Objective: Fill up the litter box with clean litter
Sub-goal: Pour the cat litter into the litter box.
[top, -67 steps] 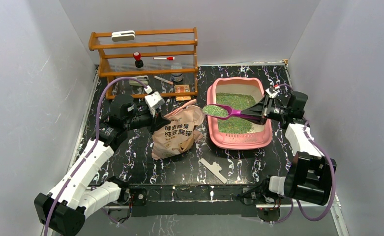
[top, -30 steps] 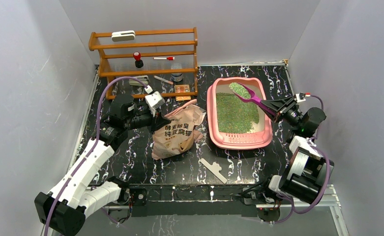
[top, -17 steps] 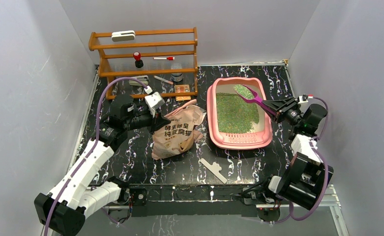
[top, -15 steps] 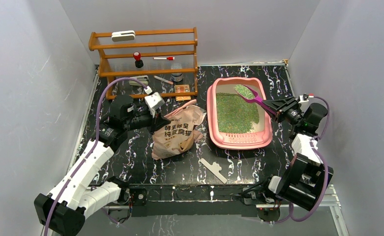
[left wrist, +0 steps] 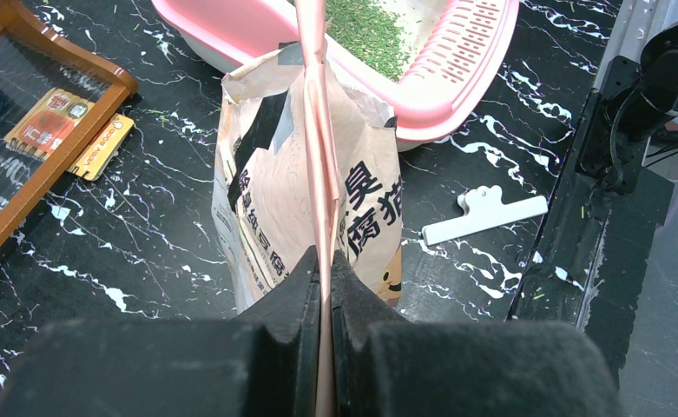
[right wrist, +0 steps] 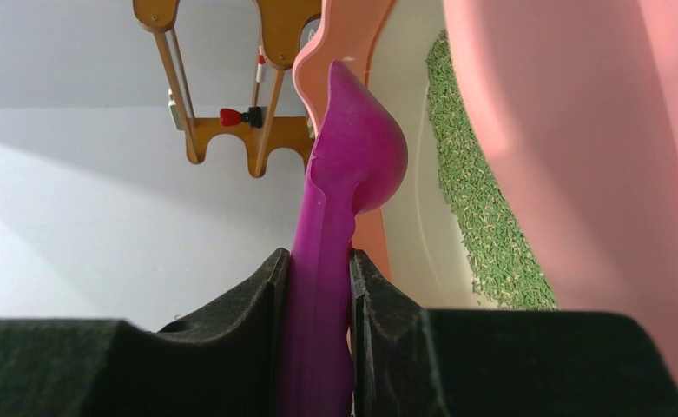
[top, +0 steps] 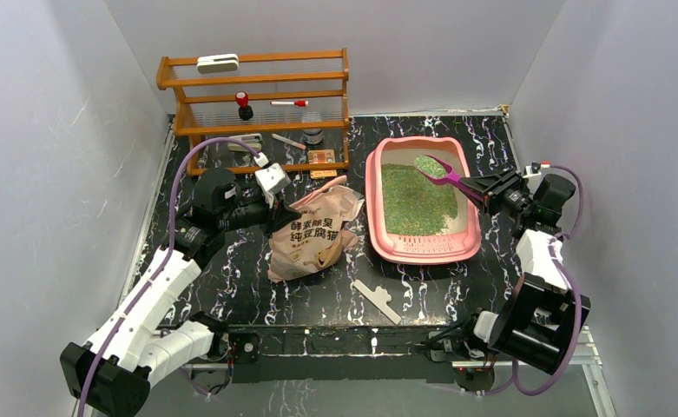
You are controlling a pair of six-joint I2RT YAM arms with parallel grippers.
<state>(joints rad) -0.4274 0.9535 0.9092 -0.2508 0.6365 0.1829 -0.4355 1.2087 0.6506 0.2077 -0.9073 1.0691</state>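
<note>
Surrounding the litter box (top: 426, 254), black veined tabletop (top: 422, 291), grey walls (top: 448, 52).

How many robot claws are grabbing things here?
2. The left gripper pinches the beige bag mid-table; the right gripper holds a purple scoop over the pink litter box. None seems hidden.

The work surface was a black marble-patterned table (top: 231, 287) with white and purplish veins, shut in on three sides by plain pale grey panels: a back wall (top: 404, 35), a left wall (top: 49, 174) and a right wall (top: 630, 130), the side ones leaning outward toward the top. A wooden shelf rack (top: 257, 79) of orange-brown rails stood at the far left against the back wall. The light was even and soft, with only faint shadows.
</note>
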